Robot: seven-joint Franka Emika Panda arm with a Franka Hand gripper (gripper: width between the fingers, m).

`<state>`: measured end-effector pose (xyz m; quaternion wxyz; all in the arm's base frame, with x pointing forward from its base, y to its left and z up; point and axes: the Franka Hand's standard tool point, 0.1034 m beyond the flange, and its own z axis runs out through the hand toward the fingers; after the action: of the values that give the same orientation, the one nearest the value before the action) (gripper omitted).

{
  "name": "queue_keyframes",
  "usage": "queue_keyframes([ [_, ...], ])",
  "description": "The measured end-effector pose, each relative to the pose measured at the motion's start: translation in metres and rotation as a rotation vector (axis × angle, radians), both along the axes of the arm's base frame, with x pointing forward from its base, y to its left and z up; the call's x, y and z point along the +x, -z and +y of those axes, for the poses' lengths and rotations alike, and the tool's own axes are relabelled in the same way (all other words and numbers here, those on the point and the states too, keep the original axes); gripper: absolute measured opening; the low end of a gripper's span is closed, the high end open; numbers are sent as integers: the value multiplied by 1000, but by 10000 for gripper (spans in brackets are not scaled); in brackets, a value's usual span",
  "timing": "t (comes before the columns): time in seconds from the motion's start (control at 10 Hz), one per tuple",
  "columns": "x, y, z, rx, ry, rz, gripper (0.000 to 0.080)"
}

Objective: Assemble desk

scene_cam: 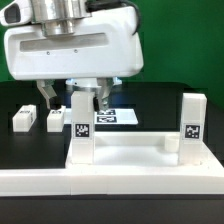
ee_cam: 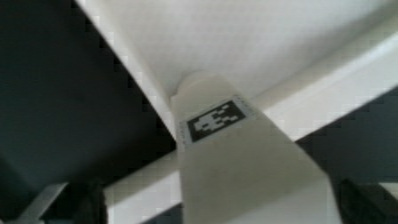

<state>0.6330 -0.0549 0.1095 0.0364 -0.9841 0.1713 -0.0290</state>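
- The jaws stand wide, with one finger [scene_cam: 46, 98] on each side of the upright leg [scene_cam: 80, 128]. They are not closed on it, and I see nothing held.
- That leg stands on the desk top [scene_cam: 130, 152] at its end on the exterior view's left, tag facing the camera.
- A second upright leg [scene_cam: 193, 128] stands at the end on the exterior view's right.
- One loose leg [scene_cam: 22, 118] and another loose leg [scene_cam: 53, 120] lie on the black tabletop [scene_cam: 30, 145], just beside each other.
- The marker board [scene_cam: 118, 116] lies behind the desk top.
- Through the wrist view I look down the tagged upright leg [ee_cam: 222, 140] onto the desk top [ee_cam: 285, 50].
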Motion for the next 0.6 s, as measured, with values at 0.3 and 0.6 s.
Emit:
queue_keyframes([
  [0.3, 4, 2, 10, -27, -198, 2, 622],
  [0.6, 4, 2, 5, -25, -77, 7, 444],
])
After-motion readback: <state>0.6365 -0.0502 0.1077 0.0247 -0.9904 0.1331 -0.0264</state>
